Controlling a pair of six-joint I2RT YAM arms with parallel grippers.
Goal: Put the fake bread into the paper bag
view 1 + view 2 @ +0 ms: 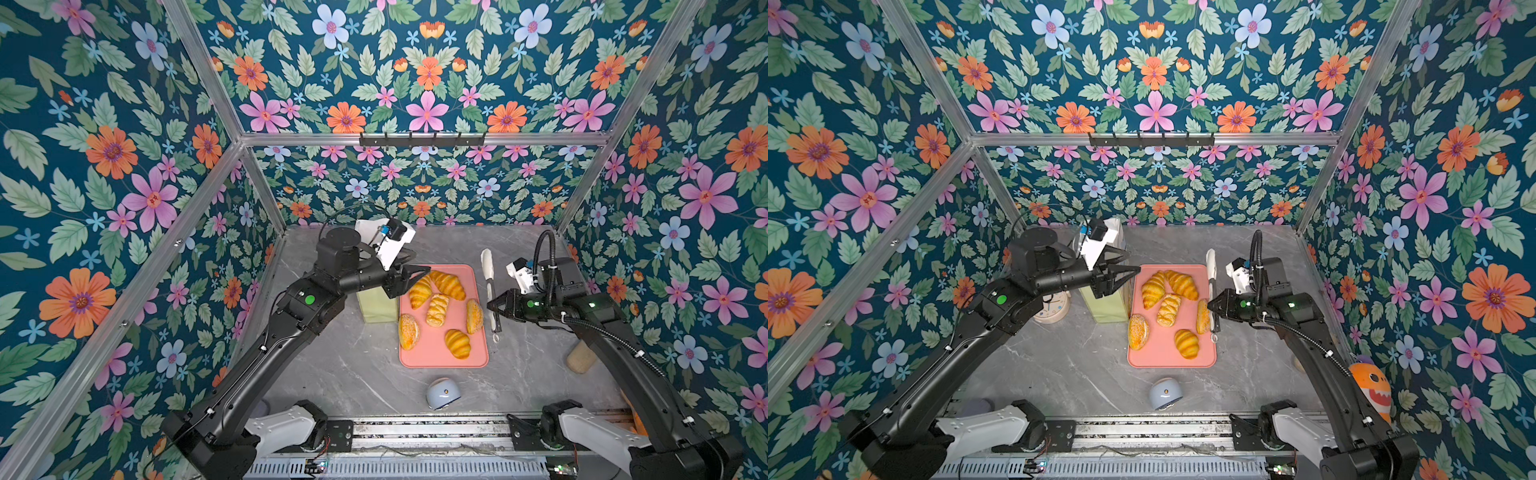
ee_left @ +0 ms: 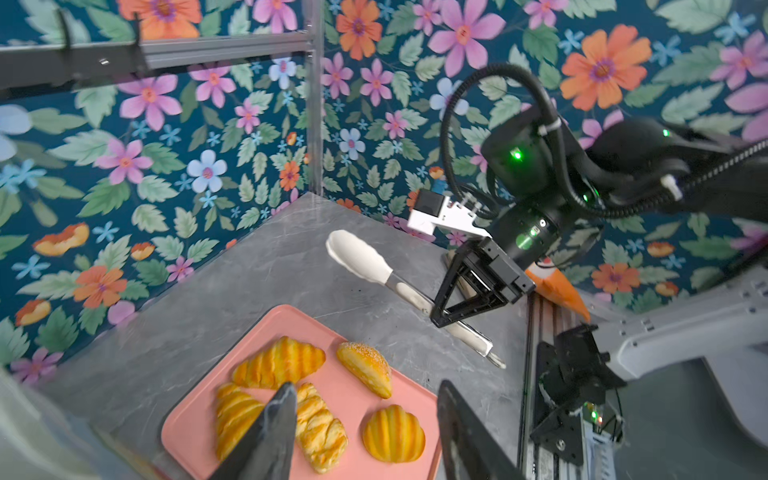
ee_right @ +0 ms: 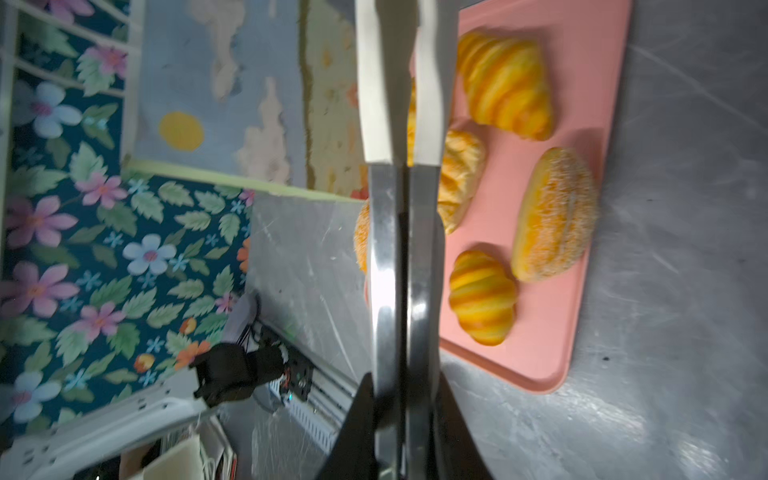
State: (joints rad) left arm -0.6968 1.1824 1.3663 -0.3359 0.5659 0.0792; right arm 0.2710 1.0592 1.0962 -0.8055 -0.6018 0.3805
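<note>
Robot lab test cell, aluminium frame, floral wallpaper walls, marble tabletop

Left gripper: fingers are seen spread apart, nothing held between them, over the pink tray. Six pieces of fake bread are counted on the tray: ridged croissants, a braided twist and two seeded buns. Right gripper is clamped on the metal handle of white-tipped tongs, seen against the grey table.

fake bread on tray | paper bag left | tongs right, perhaps raised
</note>
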